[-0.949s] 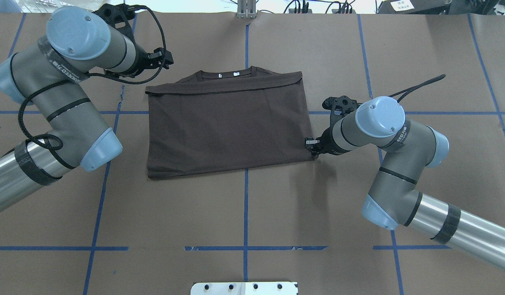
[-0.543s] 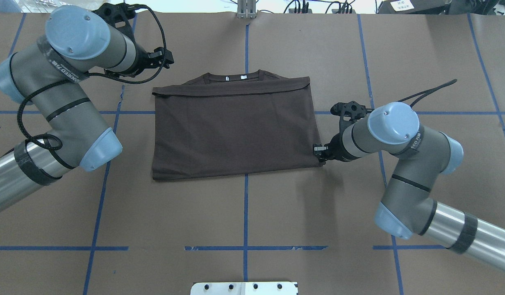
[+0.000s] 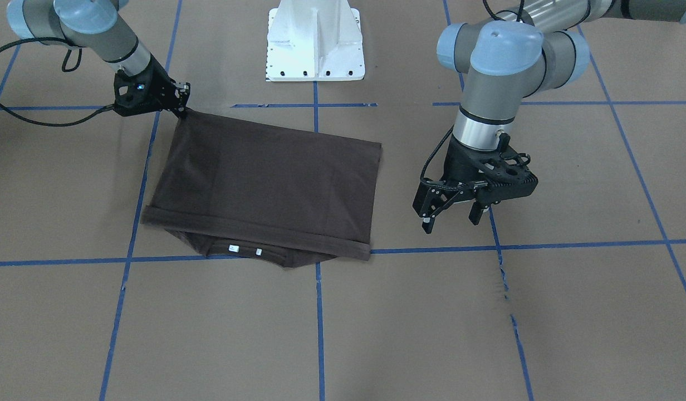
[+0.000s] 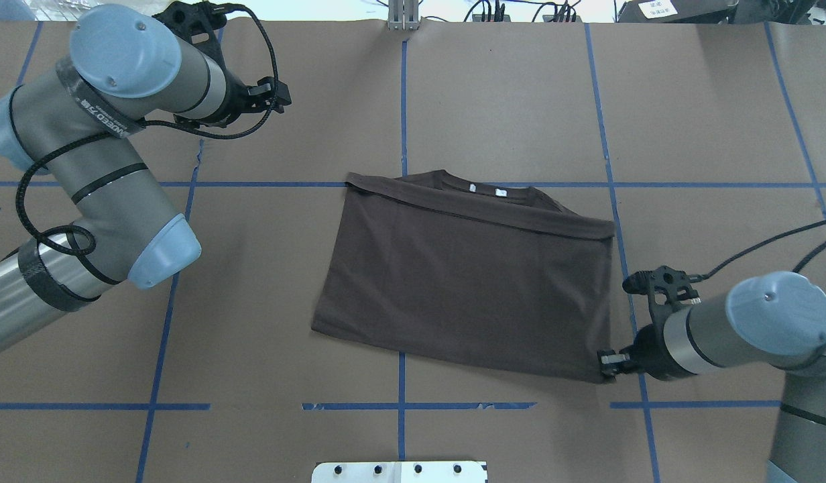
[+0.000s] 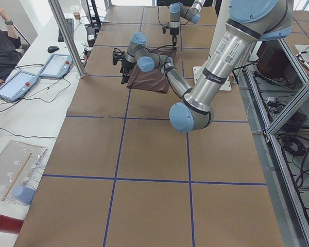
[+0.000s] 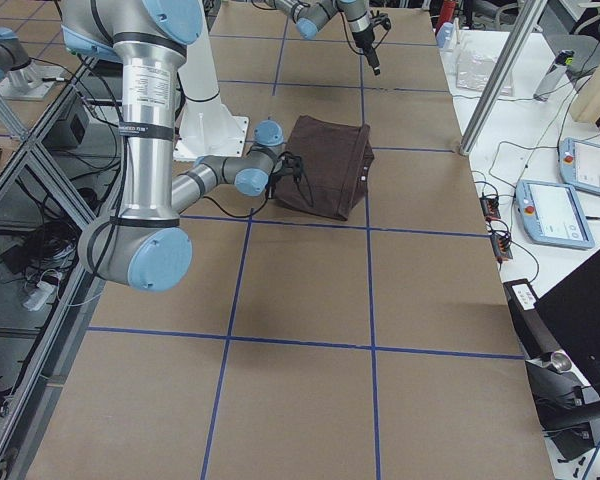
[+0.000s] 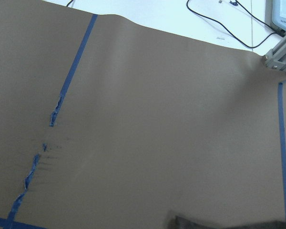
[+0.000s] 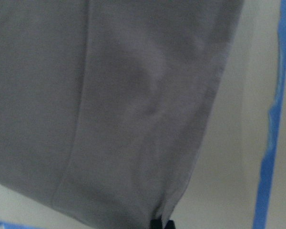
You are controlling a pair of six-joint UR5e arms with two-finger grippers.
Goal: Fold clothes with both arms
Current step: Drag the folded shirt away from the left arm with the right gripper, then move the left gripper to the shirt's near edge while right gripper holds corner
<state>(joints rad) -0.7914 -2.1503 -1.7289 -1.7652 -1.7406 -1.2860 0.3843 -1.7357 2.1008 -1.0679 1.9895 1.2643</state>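
The dark brown T-shirt [image 4: 466, 282] lies folded into a skewed rectangle right of the table's middle. Its collar and white labels [image 4: 483, 189] peek out at the far edge. My right gripper [image 4: 607, 365] is shut on the shirt's near right corner, low at the table. In the front-facing view that gripper [image 3: 181, 107] pinches the corner of the shirt [image 3: 265, 178] nearest the base. The right wrist view shows the cloth [image 8: 109, 95] running to the fingertips [image 8: 161, 223]. My left gripper [image 4: 277, 92] hangs open and empty at the far left, well away from the shirt; in the front-facing view it [image 3: 451, 223] shows spread fingers.
Brown paper with a grid of blue tape [image 4: 401, 100] covers the table. The white mounting pedestal [image 3: 315, 39] stands at the near edge. Tape is torn near the left gripper [image 3: 504, 278]. Tablets [image 5: 20, 85] and a seated person [image 5: 0, 46] are beyond the far side.
My right gripper has dragged the shirt by its corner to the right and toward the robot's base, and the shirt has turned a little. The left arm has barely moved.
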